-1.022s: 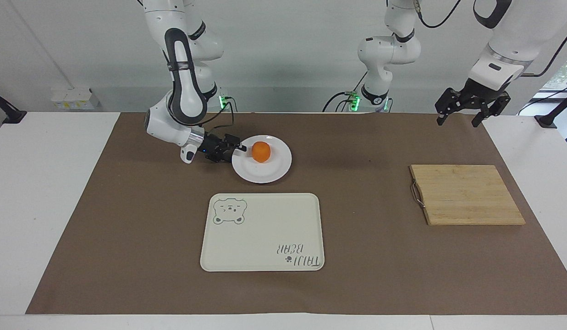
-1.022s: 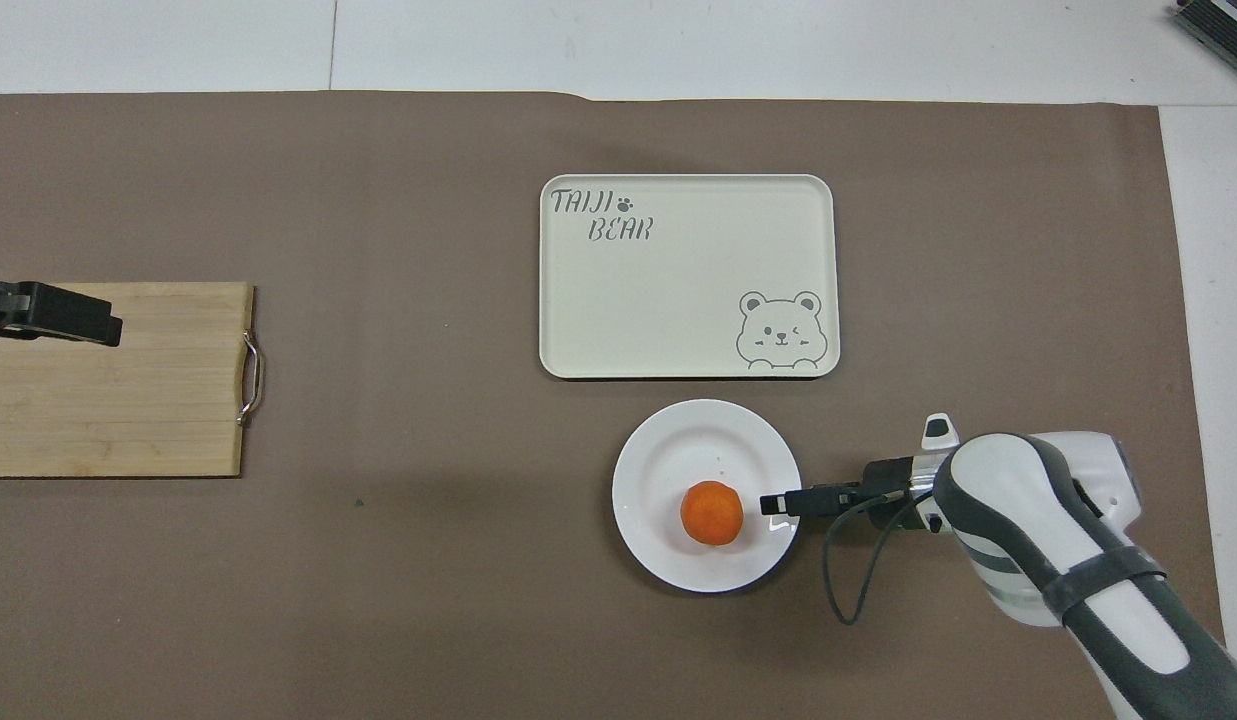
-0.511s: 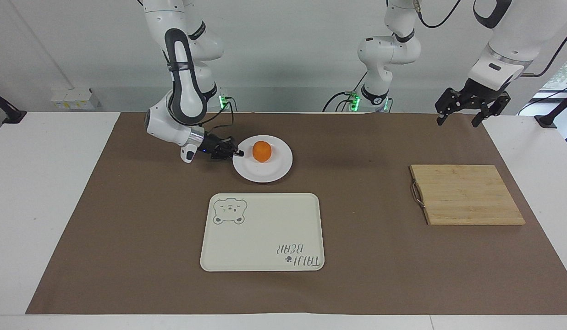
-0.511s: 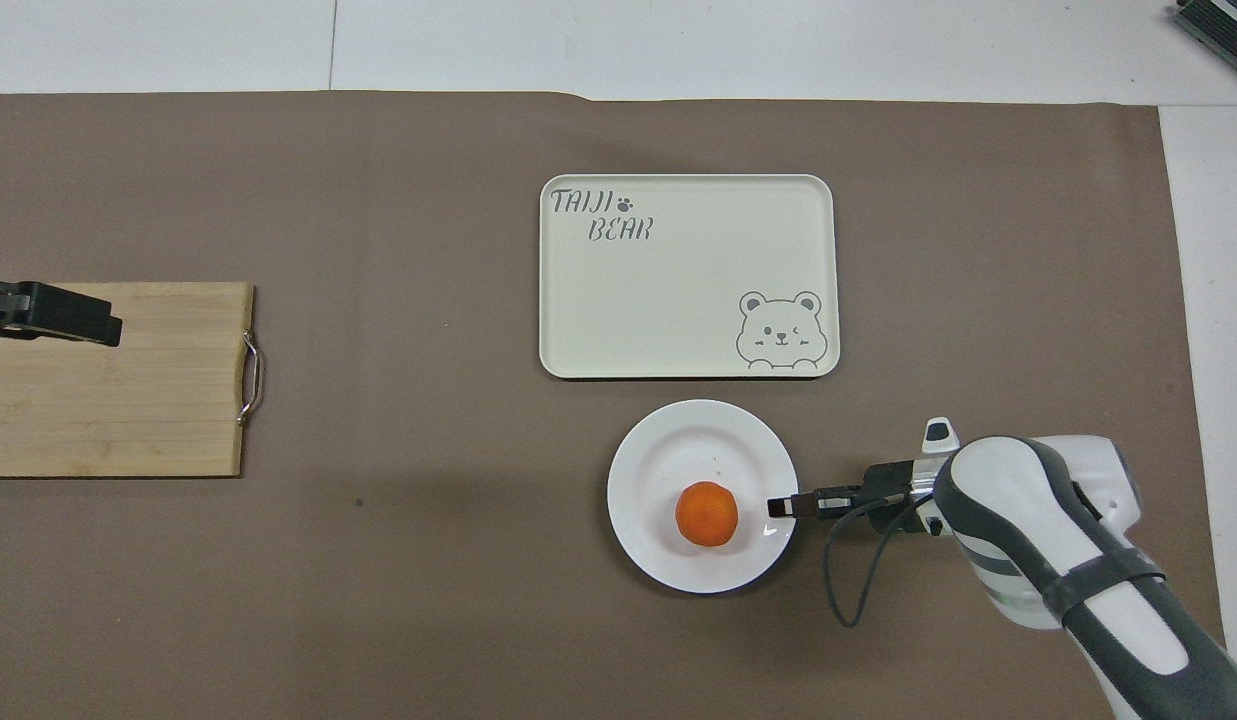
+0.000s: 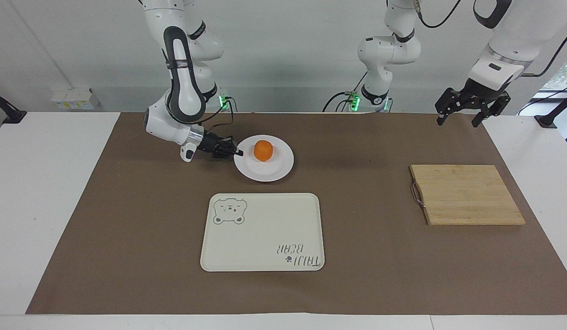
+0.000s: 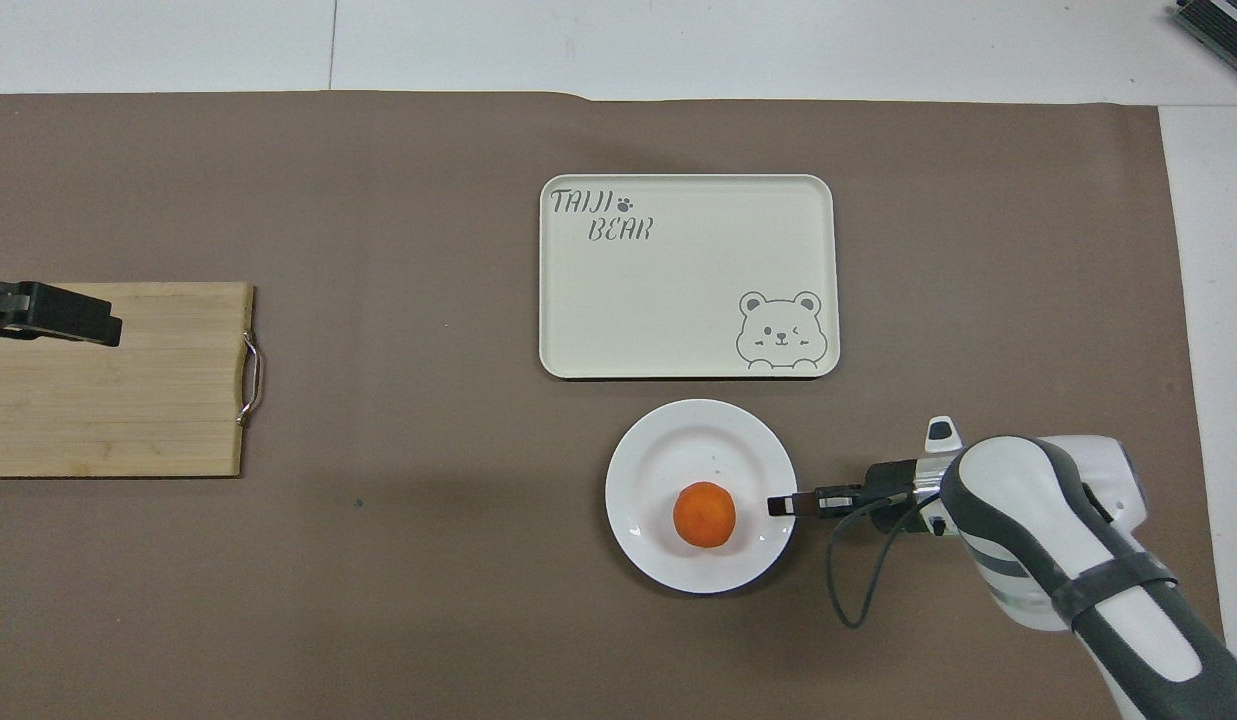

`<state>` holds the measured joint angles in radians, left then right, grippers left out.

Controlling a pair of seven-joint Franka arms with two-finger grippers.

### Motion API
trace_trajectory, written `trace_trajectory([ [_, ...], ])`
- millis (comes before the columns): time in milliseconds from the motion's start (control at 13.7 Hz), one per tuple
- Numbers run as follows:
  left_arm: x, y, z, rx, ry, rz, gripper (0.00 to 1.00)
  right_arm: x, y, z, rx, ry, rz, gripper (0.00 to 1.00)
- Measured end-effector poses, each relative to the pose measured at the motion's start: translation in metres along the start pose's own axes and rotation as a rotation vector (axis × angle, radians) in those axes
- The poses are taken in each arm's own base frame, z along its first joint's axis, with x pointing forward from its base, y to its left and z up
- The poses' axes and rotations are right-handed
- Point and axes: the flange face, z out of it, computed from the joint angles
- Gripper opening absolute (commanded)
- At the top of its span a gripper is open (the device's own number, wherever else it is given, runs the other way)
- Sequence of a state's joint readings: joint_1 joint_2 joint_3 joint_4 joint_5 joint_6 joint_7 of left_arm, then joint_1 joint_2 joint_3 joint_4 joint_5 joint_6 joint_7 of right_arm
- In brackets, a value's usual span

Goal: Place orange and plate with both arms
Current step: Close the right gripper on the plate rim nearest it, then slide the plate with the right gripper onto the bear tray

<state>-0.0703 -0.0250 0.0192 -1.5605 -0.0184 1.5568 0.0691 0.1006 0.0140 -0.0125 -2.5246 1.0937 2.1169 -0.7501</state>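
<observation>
The orange (image 5: 263, 150) sits on the small white plate (image 5: 274, 172), on the brown mat nearer to the robots than the tray. My right gripper (image 5: 239, 153) lies low and level at the plate's rim toward the right arm's end, shut on the rim. In the overhead view the orange (image 6: 704, 514) rests nearer to the robots than the middle of the plate (image 6: 678, 440), with the right gripper (image 6: 778, 507) on its edge. My left gripper (image 5: 457, 122) is open and empty, raised over the mat's edge at the left arm's end, and waits.
A cream rectangular tray (image 5: 265, 229) with a bear drawing lies beside the plate, farther from the robots. A wooden cutting board (image 5: 466, 195) with a metal handle lies toward the left arm's end; in the overhead view the left gripper (image 6: 78, 315) covers part of the board (image 6: 128, 400).
The right gripper's fingers have closed onto the plate's rim. The plate with the orange has shifted slightly toward the left arm's end. The left arm has barely moved.
</observation>
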Motion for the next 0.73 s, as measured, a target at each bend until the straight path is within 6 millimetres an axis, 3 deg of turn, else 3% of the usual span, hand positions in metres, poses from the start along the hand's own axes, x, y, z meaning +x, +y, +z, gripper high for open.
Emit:
trace_trajectory([
  [511, 0.0, 0.0, 0.0, 0.0, 0.0, 0.0, 1.0, 0.007, 0.002, -0.025, 0.11, -0.008, 0.027, 0.0],
  [730, 0.0, 0.0, 0.0, 0.0, 0.0, 0.0, 1.0, 0.023, -0.004, -0.036, 0.132, 0.015, 0.02, 0.0],
])
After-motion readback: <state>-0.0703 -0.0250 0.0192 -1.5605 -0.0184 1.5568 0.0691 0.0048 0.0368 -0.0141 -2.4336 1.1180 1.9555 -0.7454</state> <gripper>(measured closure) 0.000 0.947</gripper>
